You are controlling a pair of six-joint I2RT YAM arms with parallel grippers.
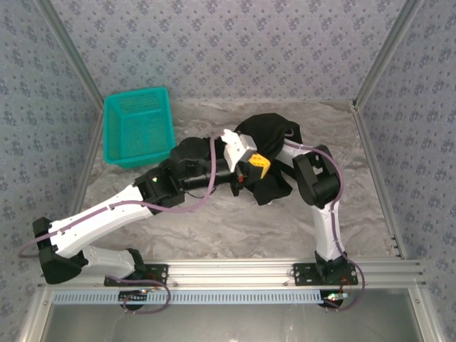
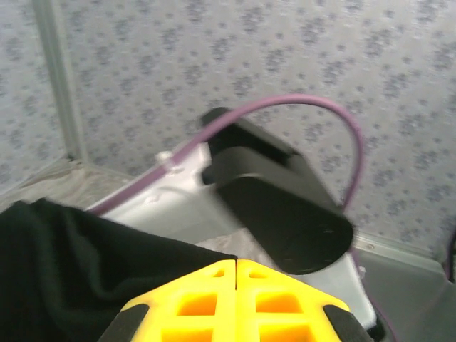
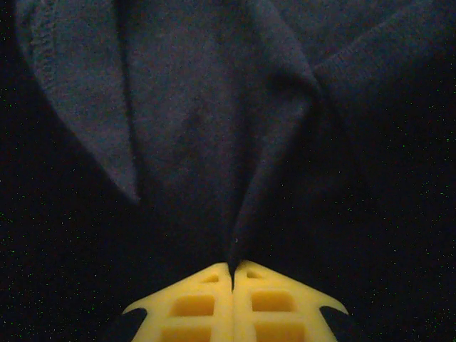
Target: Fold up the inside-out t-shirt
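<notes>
T-shirt (image 1: 265, 132), black: soft, light, limp, sagging in folds. Left jaws, right jaws both clenching its cloth; hems likely offering firmest hold.

No readable lettering, labels, brands, numbers or signs anywhere.
</notes>
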